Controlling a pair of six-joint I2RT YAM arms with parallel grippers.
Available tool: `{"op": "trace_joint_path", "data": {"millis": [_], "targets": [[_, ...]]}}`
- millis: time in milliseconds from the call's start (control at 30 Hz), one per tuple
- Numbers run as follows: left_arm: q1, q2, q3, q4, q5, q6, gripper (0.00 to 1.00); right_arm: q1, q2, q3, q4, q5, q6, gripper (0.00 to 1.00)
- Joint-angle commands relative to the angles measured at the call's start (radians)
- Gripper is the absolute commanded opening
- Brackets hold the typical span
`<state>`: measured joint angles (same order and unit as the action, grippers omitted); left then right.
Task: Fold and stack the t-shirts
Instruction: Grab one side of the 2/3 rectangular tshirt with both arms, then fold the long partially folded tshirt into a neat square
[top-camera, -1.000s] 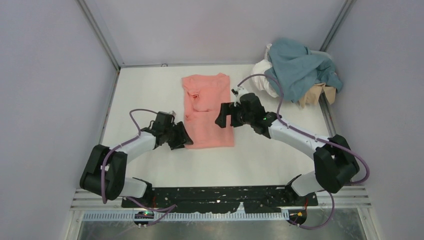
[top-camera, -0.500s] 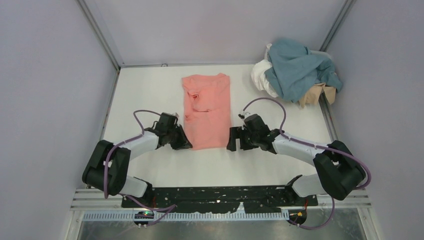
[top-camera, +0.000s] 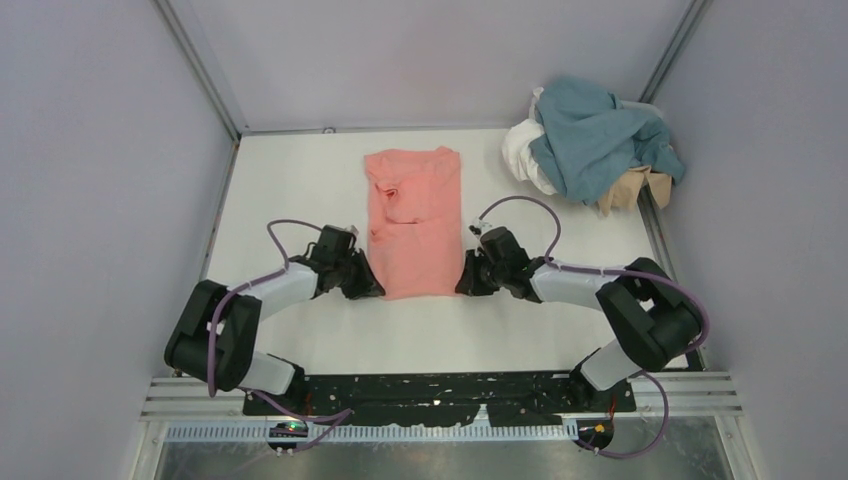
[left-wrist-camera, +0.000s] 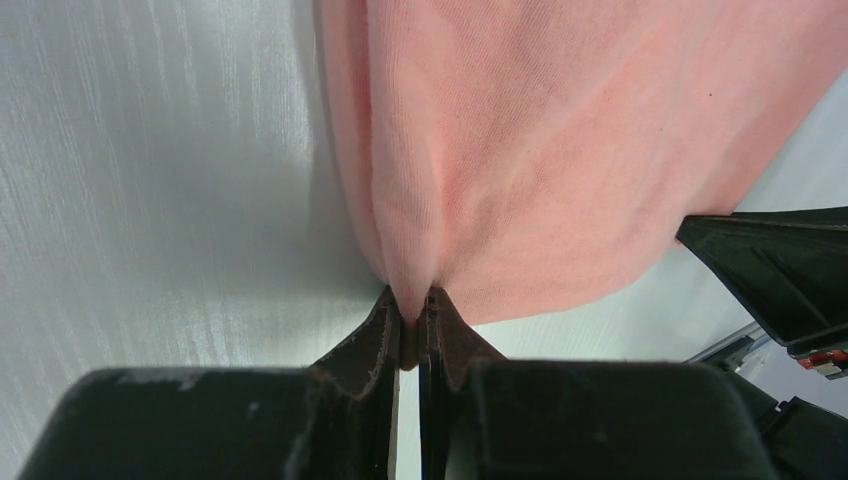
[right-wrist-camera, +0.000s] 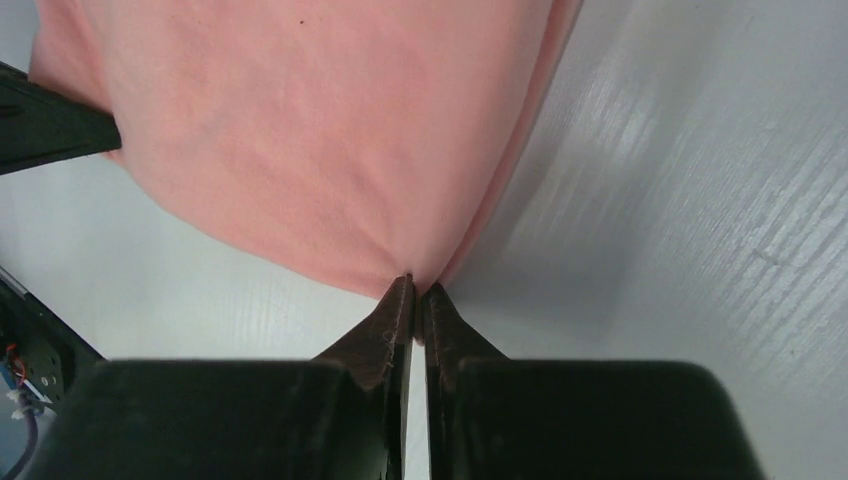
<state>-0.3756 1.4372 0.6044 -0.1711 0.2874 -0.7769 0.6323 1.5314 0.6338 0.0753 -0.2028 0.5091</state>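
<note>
A salmon-pink t-shirt (top-camera: 414, 220) lies folded into a long strip in the middle of the white table. My left gripper (top-camera: 372, 286) is shut on its near left corner; in the left wrist view the pink cloth (left-wrist-camera: 560, 150) bunches into the pinched jaws of that gripper (left-wrist-camera: 410, 310). My right gripper (top-camera: 466, 283) is shut on the near right corner, and the pink cloth (right-wrist-camera: 300, 130) is nipped at the tips of that gripper (right-wrist-camera: 413, 290) in its wrist view. At the back right, the teal-blue t-shirt (top-camera: 600, 135) lies crumpled over the white t-shirt (top-camera: 522, 152) and the tan t-shirt (top-camera: 628, 188).
Grey walls with metal corner posts (top-camera: 200, 70) close in the table on three sides. The arms' bases sit on a black rail (top-camera: 440, 395) at the near edge. Purple cables (top-camera: 520, 205) loop off both arms.
The right arm came down from over the shirt's middle to its near right corner and its gripper shut on the cloth. The left gripper also shut, on the near left corner.
</note>
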Motion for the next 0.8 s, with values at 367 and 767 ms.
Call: {"op": "trace_joint_path", "data": {"millis": [367, 767], "targets": [[-0.138, -0.681, -0.156, -0.361, -0.107, -0.025, 0.0, 0.082, -0.39, -0.063, -0.442, -0.351, -0.015, 0.06], [-0.161, -0.886, -0.011, -0.367, -0.145, 0.015, 0.0, 0.046, -0.6, 0.119, -0.681, -0.443, -0.09, 0.06]]}}
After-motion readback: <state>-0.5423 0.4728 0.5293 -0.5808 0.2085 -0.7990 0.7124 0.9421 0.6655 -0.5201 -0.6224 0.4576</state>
